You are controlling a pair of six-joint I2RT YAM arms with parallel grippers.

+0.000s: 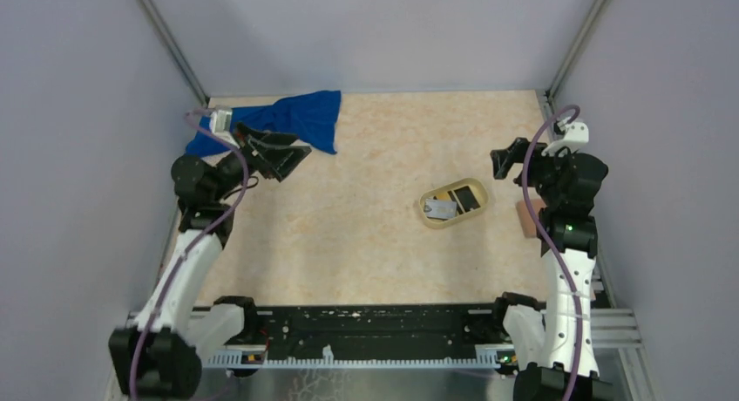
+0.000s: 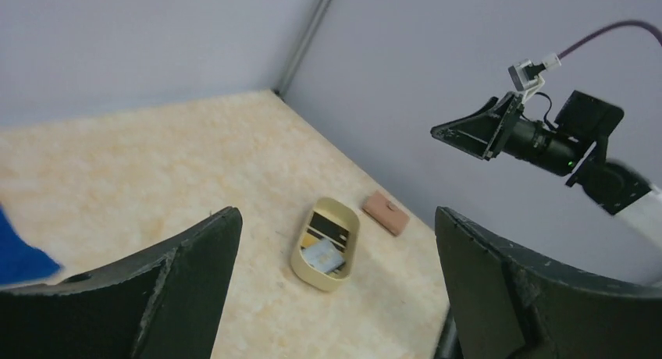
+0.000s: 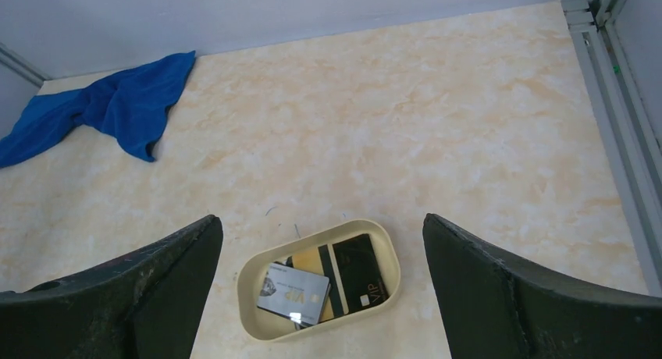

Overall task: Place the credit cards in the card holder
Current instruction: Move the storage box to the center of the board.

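Note:
An oval tan tray (image 1: 429, 214) (image 2: 300, 263) (image 3: 328, 228) right of the table's middle holds the credit cards. A grey card (image 1: 441, 211) (image 3: 295, 293) lies over a gold striped one, beside a black card (image 1: 469, 197) (image 3: 361, 271). The card holder (image 1: 525, 218) (image 2: 386, 212), reddish-brown and folded shut, lies flat near the right edge, close to the right arm. My right gripper (image 1: 505, 163) (image 3: 320, 222) hangs open above the table, looking down on the tray. At the far left, my left gripper (image 1: 283, 154) (image 2: 336, 218) is held high and open. Both are empty.
A crumpled blue cloth (image 1: 279, 122) (image 3: 109, 109) lies at the back left corner, right by the left gripper. Grey walls close in the left, back and right sides. A metal rail (image 3: 617, 101) runs along the right edge, and a black rail (image 1: 375, 327) along the front.

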